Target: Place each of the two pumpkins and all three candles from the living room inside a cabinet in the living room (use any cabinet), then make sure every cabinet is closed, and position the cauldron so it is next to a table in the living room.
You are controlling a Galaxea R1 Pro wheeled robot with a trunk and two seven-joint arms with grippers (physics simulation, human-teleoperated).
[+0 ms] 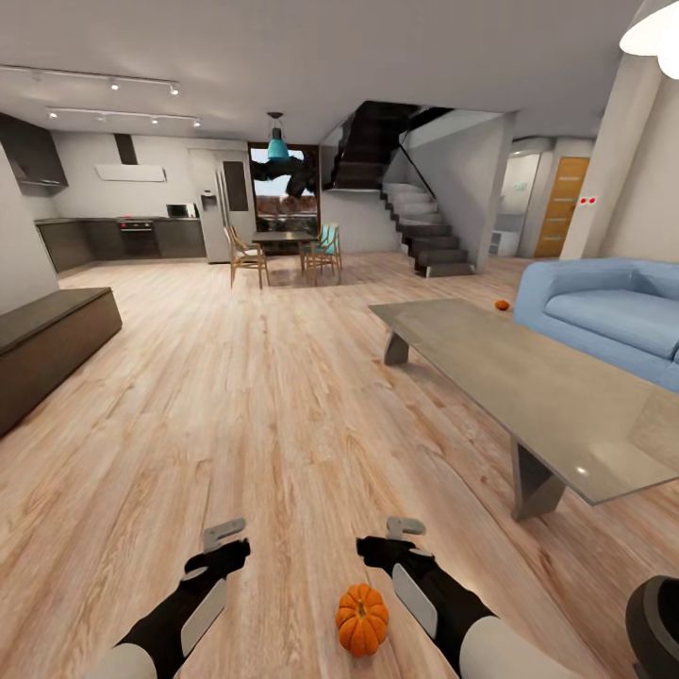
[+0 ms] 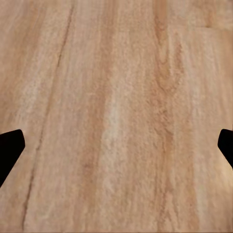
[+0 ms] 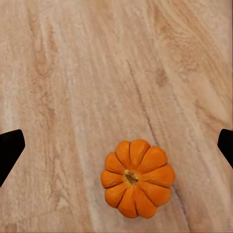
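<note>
One ribbed orange pumpkin (image 1: 361, 620) sits on the wood floor just below and between my arms, nearer the right one. In the right wrist view this pumpkin (image 3: 137, 178) lies under my right gripper (image 3: 116, 148), whose fingers stand wide apart. My right gripper (image 1: 401, 533) and left gripper (image 1: 224, 538) both hover open over the floor. My left gripper (image 2: 116, 150) has bare boards beneath it. A second pumpkin (image 1: 502, 305) rests on the floor past the grey table (image 1: 509, 368). The dark-brown cabinet (image 1: 47, 325) stands at the left. The black cauldron (image 1: 655, 622) peeks in at the lower right. The candles are out of view.
A blue sofa (image 1: 604, 316) stands behind the table at the right. Further back are a dining table with chairs (image 1: 283, 247), a staircase (image 1: 424, 226) and a kitchen wall. Wide wood floor lies between cabinet and table.
</note>
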